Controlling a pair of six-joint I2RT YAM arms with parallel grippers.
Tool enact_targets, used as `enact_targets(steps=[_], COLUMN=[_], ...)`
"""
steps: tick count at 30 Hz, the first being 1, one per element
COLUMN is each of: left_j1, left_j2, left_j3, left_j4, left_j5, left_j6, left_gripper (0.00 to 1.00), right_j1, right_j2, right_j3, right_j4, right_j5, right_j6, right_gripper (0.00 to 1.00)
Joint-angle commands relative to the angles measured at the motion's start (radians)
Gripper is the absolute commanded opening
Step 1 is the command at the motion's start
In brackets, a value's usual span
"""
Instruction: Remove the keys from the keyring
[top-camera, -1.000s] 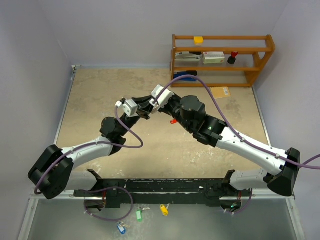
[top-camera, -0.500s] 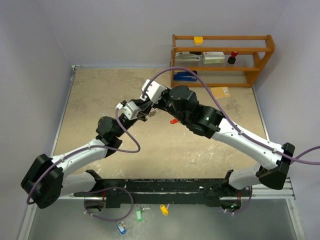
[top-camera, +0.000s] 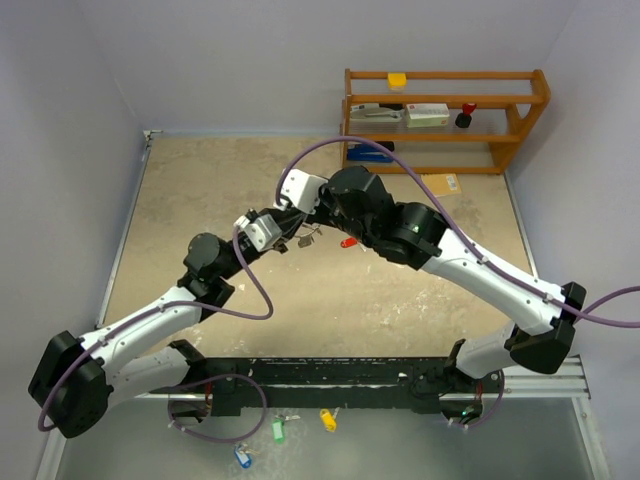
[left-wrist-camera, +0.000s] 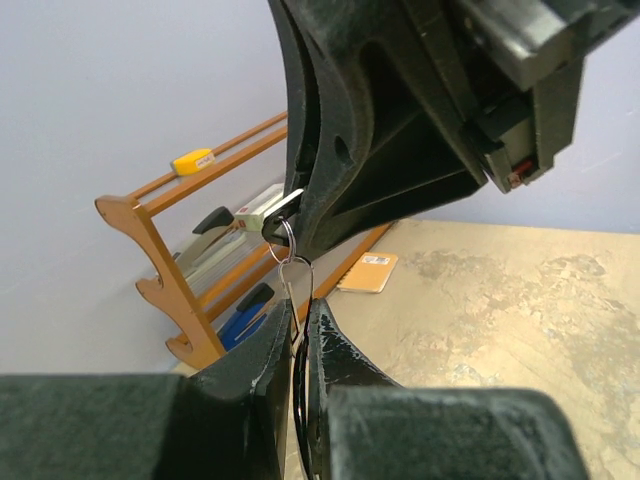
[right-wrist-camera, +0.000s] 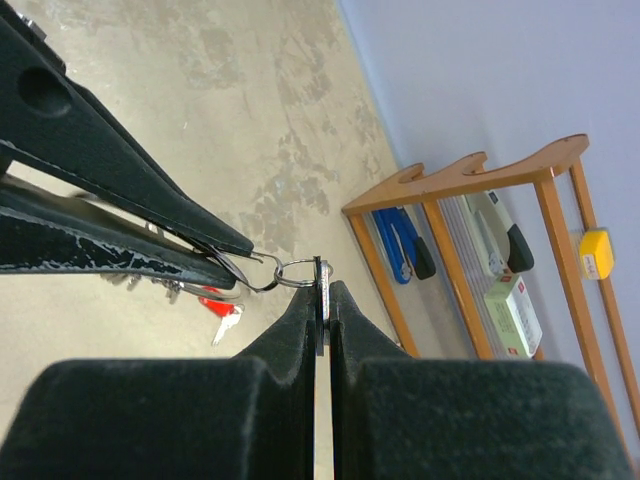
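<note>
Both grippers meet above the middle of the table in the top view. My left gripper (left-wrist-camera: 297, 318) is shut on the keyring (left-wrist-camera: 296, 285), a thin wire loop sticking out between its fingertips. A small silver ring (right-wrist-camera: 295, 270) links that loop to a flat black-tagged key (right-wrist-camera: 321, 285), and my right gripper (right-wrist-camera: 325, 292) is shut on that key. Several silver keys (top-camera: 309, 238) hang below the left gripper (top-camera: 290, 233), close to the right gripper (top-camera: 299, 222). A red-tagged key (top-camera: 347, 242) lies loose on the table and also shows in the right wrist view (right-wrist-camera: 221, 309).
A wooden shelf (top-camera: 445, 103) at the back right holds a stapler, boxes and a yellow item. A tan packet (top-camera: 441, 184) lies in front of it. Green (top-camera: 278, 430), yellow (top-camera: 327, 420) and blue (top-camera: 242, 457) tagged keys lie by the near rail.
The right wrist has swung left and the left arm has shifted left and stretched out. The two grippers stay joined at the ring. The red-tagged key has not moved.
</note>
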Motion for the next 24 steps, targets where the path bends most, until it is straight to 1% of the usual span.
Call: enact_targets(steps=[1,9,14,19,24], left_j1=[0.001,0.001,0.001,0.001,0.001], left_j2=[-0.046,-0.083,-0.092,-0.099,-0.105], left_j3=[0.018,0.044,0.051,0.057,0.061], left_j4=[-0.075,-0.096,-0.093,-0.072,-0.039], left_j5=[0.132,0.264,0.298,0.331,0.348], left_j6=[0.019,-0.006,-0.018,-0.027,-0.043], left_gripper=[0.00,0.00,0.00,0.00,0.00], right_j1=[-0.013,-0.014,-0.014,-0.014,-0.014], right_j2=[-0.044,-0.045,-0.047,-0.032,-0.011], right_j3=[0.082,0.122,0.133,0.137,0.142], right_j4=[0.003,-0.097,-0.143,-0.184,-0.215], right_j5=[-0.011,-0.180,-0.270,-0.291,-0.342], right_j6=[-0.029,-0.004,0.019,0.028,0.033], right_gripper=[0.00,0.00,0.00,0.00,0.00])
